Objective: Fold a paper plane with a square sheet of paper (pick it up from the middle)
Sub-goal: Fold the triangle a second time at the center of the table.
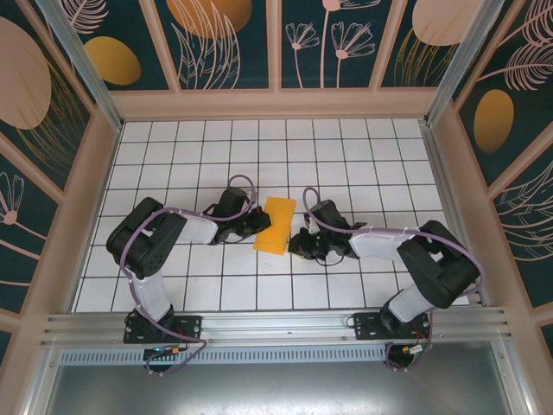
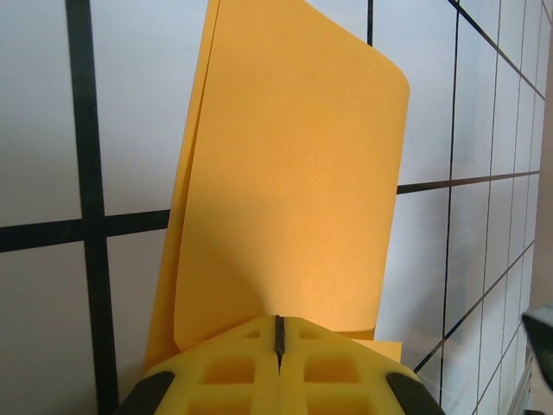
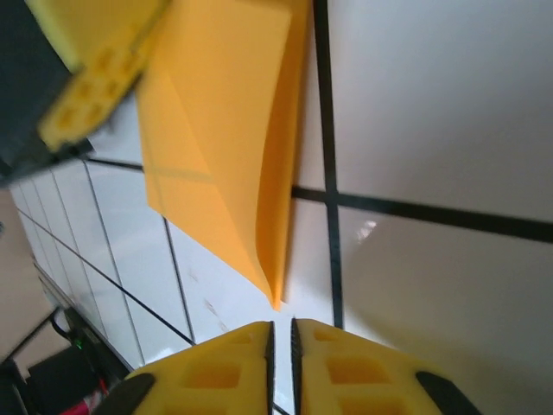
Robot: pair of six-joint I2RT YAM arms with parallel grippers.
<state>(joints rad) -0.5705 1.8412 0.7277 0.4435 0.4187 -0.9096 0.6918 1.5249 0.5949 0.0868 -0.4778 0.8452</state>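
The square sheet of paper (image 1: 276, 223) is orange-yellow and lies folded into a narrow double layer on the white grid table, between the two arms. In the left wrist view its upper flap (image 2: 294, 173) curls up off the lower layer and runs into the tips of my left gripper (image 2: 278, 318), which is shut on its edge. My left gripper (image 1: 257, 223) is at the paper's left side. My right gripper (image 3: 282, 325) stands open by a narrow slit with nothing in it, just short of the paper's pointed corner (image 3: 275, 294). From above, my right gripper (image 1: 299, 242) is by the paper's near right corner.
The white grid table (image 1: 363, 156) is walled by dark floral panels (image 1: 216, 43) at the back and both sides. An aluminium rail (image 1: 276, 324) with the arm bases runs along the near edge. Open tiles stretch behind the paper.
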